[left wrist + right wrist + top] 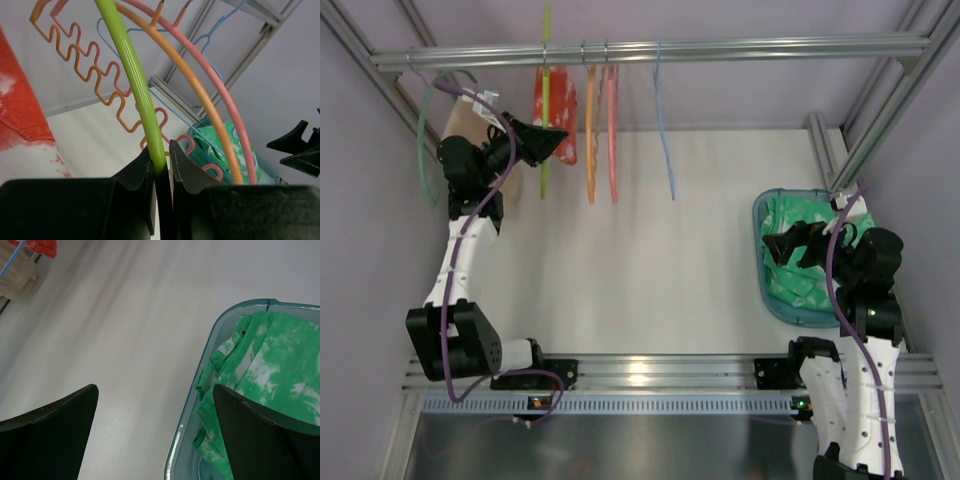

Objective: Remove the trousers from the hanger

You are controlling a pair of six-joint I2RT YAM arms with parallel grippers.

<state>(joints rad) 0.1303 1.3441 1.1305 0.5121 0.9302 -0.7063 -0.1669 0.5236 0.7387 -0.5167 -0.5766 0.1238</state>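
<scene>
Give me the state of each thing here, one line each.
Left gripper, fingers shut on the lime hanger.
Right gripper, fingers open, holding nothing.
Lime hanger, hanging from the rail.
Trousers, draped on the lime hanger.
Orange hanger, bare on the rail.
Pink hanger, bare.
Blue hanger, bare.
Basket, holding green cloth.

The left gripper (161,165) has both black fingers pressed against the rod of the lime-green hanger (132,70), which rises between them toward the top of the view. Left of the hanger hang the red-orange trousers (20,110) with white blotches; right of it curve an orange hanger (227,145), a pink hanger (245,145) and a thin blue wire hanger (175,113), with a teal basket (197,146) of green-and-white cloth (212,140) behind them
</scene>
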